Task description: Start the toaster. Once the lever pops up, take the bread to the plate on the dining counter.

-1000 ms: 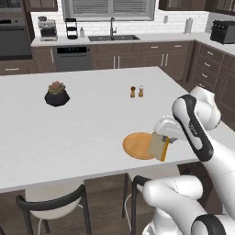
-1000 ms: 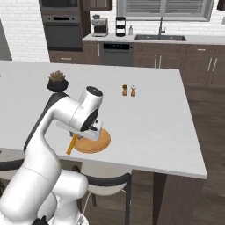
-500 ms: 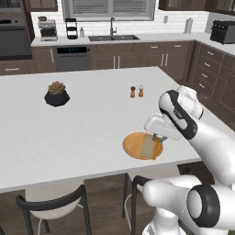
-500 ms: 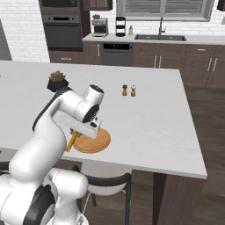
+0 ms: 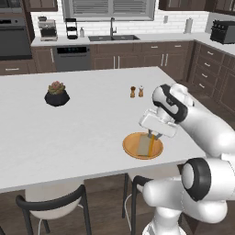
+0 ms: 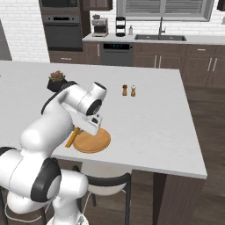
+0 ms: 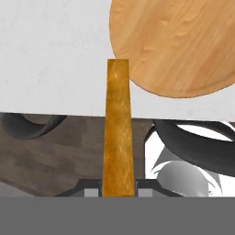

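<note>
- The two-finger end effector (image 5: pixel 151 136) is clamped on the square tan bread slice (image 7: pixel 118 128), held edge-on above the round orange-brown wooden plate (image 5: pixel 133 146).
- Lower it flat and centred over the plate near the wide white bench's (image 5: pixel 82 133) front edge before releasing.

One plate (image 5: pixel 136 145), one bread (image 7: pixel 118 133) slice, one plant (image 5: pixel 57 93), two shakers (image 5: pixel 137 91) at the plate's twelve o'clock, one toaster (image 5: pixel 223 32), perhaps two stools (image 5: pixel 50 204), partly hidden below the counter (image 5: pixel 78 133).
</note>
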Tool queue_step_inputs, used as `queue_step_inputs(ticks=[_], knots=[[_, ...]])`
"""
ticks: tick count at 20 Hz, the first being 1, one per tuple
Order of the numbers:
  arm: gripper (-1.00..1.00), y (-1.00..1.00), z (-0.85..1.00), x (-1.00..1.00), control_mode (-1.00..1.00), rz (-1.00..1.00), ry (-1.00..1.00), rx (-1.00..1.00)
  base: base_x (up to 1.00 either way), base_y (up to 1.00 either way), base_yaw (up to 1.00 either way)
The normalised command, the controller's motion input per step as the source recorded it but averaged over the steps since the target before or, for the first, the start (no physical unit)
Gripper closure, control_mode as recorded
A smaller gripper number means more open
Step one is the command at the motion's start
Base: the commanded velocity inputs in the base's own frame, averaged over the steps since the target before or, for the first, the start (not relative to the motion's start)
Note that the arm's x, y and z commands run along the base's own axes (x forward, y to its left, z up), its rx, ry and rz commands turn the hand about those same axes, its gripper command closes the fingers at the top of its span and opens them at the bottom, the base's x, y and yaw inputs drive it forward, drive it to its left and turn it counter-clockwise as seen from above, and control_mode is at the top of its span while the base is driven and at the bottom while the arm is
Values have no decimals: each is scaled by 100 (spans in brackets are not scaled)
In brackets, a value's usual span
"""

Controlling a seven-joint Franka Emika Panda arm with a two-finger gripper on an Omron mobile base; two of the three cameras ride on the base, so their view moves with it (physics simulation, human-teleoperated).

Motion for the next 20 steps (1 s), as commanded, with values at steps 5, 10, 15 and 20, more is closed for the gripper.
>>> queue_step_inputs(ticks=[5,10,15,20], knots=[[100,0,-17,1,-100,0,2,7,0,0,0],[100,0,-30,13,-100,0,0,4,0,0,0],[100,-2,-1,30,-100,0,-2,4,0,0,0],[100,-1,0,34,-100,0,-2,3,0,0,0]])
